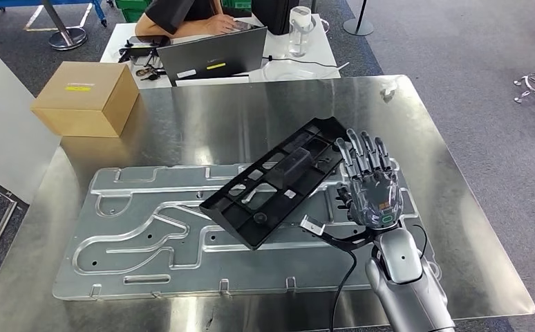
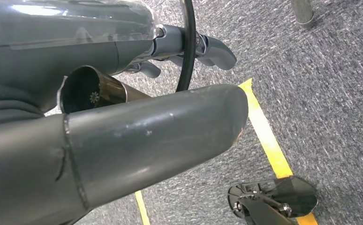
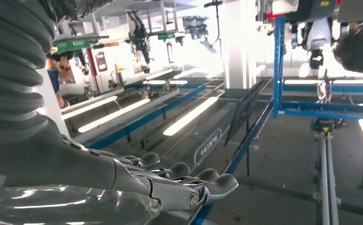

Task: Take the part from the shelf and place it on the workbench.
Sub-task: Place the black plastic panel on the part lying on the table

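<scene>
At the upper left of the head view you see a brown cardboard box with a yellow label [image 1: 85, 97] standing on the left rear corner of the polished steel bench [image 1: 182, 117]. Behind it, across the top of the frame, a person's arm [image 1: 182, 17] rests by a grey laptop [image 1: 213, 55] on a white table [image 1: 299, 59].

Across the lower middle of the frame you see a large silver stamped metal plate with curved grooves [image 1: 133, 235] lying flat on the bench. The black plastic ribbed tray-shaped part [image 1: 278, 181] lies diagonally on this plate, its lower end near the frame centre and its upper end pointing to the upper right.

At the right of centre you see the right hand [image 1: 370, 185], back upward, fingers extended and spread, just beside the part's right edge. It holds nothing; whether the fingertips touch the part you cannot tell. The right wrist view shows the same fingers straight.

In the left wrist view you see the left hand [image 2: 137, 136] hanging over grey carpet with a yellow floor line [image 2: 266, 136]. Its thumb is extended, the other fingers are mostly hidden; you cannot tell its state.
</scene>
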{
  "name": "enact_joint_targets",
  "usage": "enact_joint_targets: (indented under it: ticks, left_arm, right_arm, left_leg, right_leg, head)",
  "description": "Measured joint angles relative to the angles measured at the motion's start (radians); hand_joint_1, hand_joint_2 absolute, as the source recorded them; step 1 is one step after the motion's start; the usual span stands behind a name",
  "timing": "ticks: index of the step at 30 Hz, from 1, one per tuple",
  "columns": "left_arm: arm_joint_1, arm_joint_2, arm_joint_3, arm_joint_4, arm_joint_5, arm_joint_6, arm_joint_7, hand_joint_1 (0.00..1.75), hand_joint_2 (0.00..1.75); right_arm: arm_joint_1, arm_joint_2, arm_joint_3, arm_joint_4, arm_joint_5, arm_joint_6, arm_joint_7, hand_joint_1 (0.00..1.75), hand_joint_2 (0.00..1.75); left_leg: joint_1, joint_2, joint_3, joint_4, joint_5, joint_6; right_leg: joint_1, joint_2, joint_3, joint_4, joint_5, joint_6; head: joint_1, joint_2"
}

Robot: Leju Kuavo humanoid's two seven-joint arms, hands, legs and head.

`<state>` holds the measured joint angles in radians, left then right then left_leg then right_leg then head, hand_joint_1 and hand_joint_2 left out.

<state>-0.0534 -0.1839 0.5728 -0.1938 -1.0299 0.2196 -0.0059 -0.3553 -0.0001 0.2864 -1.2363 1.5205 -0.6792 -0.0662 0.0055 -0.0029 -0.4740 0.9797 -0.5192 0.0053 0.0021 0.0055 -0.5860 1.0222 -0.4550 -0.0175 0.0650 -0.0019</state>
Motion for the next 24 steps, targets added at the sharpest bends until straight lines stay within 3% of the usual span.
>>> enact_joint_targets:
  ticks: [24]
  left_arm:
    - [0.000, 0.000, 0.018, 0.000, -0.006, -0.008, -0.029, 0.00, 0.00]
  right_arm:
    - [0.035, 0.019, 0.051, -0.011, -0.033, 0.000, -0.018, 0.00, 1.75]
  left_leg:
    - [-0.002, 0.000, -0.001, 0.005, -0.002, 0.004]
  right_leg:
    - [-0.003, 0.000, 0.001, -0.001, 0.001, 0.003]
  head:
    - [0.000, 0.000]
